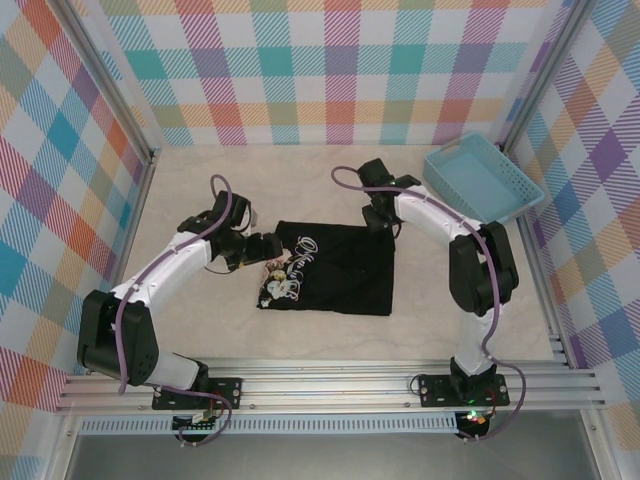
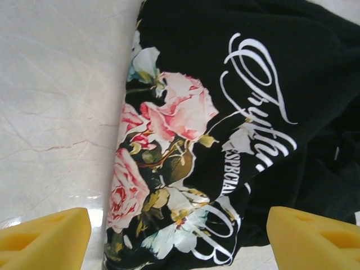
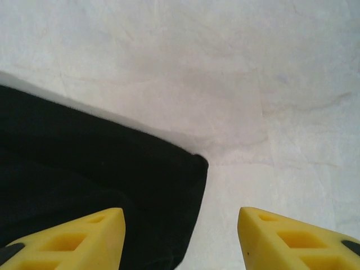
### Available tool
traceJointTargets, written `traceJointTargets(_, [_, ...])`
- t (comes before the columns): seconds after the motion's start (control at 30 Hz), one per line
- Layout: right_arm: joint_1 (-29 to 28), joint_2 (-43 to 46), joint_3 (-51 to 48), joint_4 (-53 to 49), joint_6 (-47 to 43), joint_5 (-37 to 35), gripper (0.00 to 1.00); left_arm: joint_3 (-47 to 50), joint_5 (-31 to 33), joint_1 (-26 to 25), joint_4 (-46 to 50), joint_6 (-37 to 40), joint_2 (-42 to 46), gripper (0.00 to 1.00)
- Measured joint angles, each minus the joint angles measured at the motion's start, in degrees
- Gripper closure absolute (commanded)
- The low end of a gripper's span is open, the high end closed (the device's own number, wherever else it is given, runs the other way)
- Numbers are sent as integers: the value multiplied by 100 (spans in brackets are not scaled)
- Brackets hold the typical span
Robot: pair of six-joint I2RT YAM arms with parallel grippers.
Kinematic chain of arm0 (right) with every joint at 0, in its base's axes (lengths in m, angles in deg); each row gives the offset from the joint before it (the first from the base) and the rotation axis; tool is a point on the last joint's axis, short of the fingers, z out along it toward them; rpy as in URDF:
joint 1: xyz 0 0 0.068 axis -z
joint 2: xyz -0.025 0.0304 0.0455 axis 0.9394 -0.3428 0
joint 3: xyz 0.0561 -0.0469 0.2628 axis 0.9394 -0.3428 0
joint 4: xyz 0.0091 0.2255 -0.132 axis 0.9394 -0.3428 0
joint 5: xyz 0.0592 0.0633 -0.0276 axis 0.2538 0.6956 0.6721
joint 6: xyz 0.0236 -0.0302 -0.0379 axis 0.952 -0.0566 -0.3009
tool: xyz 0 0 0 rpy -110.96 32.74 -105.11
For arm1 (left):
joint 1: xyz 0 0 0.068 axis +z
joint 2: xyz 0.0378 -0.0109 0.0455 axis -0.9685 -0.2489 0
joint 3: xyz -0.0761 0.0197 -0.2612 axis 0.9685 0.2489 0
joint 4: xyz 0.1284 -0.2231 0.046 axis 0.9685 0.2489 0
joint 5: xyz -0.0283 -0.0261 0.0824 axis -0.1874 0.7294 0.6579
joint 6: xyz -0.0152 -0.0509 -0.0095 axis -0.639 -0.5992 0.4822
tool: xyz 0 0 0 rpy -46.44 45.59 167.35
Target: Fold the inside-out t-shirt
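Your left jaws gape over the t-shirt's (image 1: 340, 270) rose print (image 2: 169, 112), right jaws apart above its far right corner, cloth lying flat mid-worktop (image 1: 300, 170).

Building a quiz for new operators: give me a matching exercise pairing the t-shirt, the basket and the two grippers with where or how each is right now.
Things:
1. t-shirt
2. basket
3. left gripper
4. right gripper

Places or states:
A. pale blue, at the far right corner of the table
B. open, above the t-shirt's rose print
C. black, lying flat mid-table
D. open, above a plain black t-shirt corner

Pairs: 1-C, 2-A, 3-B, 4-D
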Motion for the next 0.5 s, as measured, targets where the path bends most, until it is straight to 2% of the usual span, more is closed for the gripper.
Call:
traceJointTargets(0.13, [48, 592, -627, 4, 280, 734, 34, 162, -431, -216, -402, 66, 2, 19])
traceJointTargets(0.3, [52, 1032, -1182, 157, 793, 1821, 33, 205, -1040, -977, -992, 109, -234, 19])
traceJointTargets(0.4, [98, 918, -1292, 426, 1012, 2201, 39, 181, -1091, -1438, -1196, 177, -560, 21])
traceJointTargets(0.5, [179, 706, -1294, 621, 1141, 2424, 54, 85, -1029, -1729, -1248, 282, -894, 26])
